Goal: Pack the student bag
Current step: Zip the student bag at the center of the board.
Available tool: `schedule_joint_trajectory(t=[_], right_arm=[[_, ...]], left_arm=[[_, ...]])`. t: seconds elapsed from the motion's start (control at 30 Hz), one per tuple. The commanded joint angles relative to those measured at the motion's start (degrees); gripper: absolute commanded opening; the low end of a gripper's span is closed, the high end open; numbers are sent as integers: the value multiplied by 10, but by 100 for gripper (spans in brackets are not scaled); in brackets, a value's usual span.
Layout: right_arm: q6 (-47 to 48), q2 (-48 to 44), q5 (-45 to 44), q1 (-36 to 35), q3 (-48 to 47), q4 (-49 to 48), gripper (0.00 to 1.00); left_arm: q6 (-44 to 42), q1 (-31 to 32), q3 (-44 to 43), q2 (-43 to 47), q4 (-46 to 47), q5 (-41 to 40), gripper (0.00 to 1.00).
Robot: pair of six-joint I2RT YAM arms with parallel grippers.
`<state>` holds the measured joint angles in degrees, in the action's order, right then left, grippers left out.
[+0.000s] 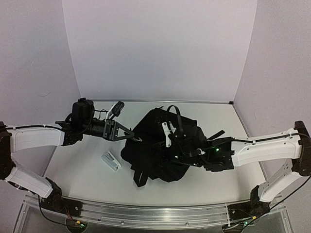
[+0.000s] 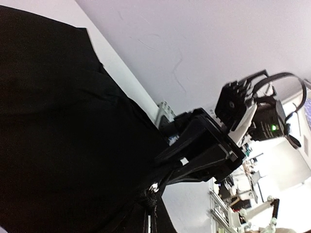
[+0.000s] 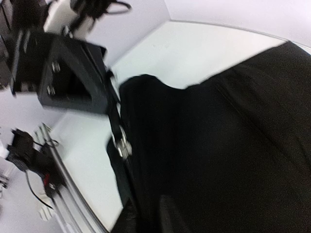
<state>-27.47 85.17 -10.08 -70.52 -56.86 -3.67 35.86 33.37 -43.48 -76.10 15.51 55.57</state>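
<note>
- Top view: the student bag (image 1: 155,155) lies slumped mid-table (image 1: 87,179), between the two arms.
- Top view only: a small white object (image 1: 111,160) sits on the table just left of the bag, apart from it.
- Left gripper (image 1: 130,136) is at the bag's left edge, touching it. The jaws are together, apparently pinching bag fabric or a strap.
- Right wrist view adds that a black strap with a metal ring (image 3: 121,144) runs down from the left gripper. This view is blurred, and the bag fills its right side.
- Left wrist view: black fabric fills the left half and bunches to a point at the bottom. Its own fingers are hard to make out.
- Right gripper (image 1: 187,156) is over the bag's right side. The left wrist view sees it from in front. The jaws are slightly apart. Can't tell whether it holds anything.
</note>
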Motion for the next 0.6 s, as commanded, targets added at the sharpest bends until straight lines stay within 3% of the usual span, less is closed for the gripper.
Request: schedule_joint_trajectory(t=[0.0,0.1,0.2,0.4,0.57], right_arm=[[-32,-28,-45,2,11,127,63],[-64,-26,-74,4,3,128,86],[-127,-15,-111,25,-13,162,97],[-264,4,-150,103,-19,265,98],[-314,7,-127,142,13,269,98]], left_arm=[[-1,-9,1,-21,32,-73,0],[16,0,25,-22,48,-68,0],[27,3,47,-7,56,-80,0],[25,4,66,11,37,-95,0],[20,7,71,24,10,-102,0]])
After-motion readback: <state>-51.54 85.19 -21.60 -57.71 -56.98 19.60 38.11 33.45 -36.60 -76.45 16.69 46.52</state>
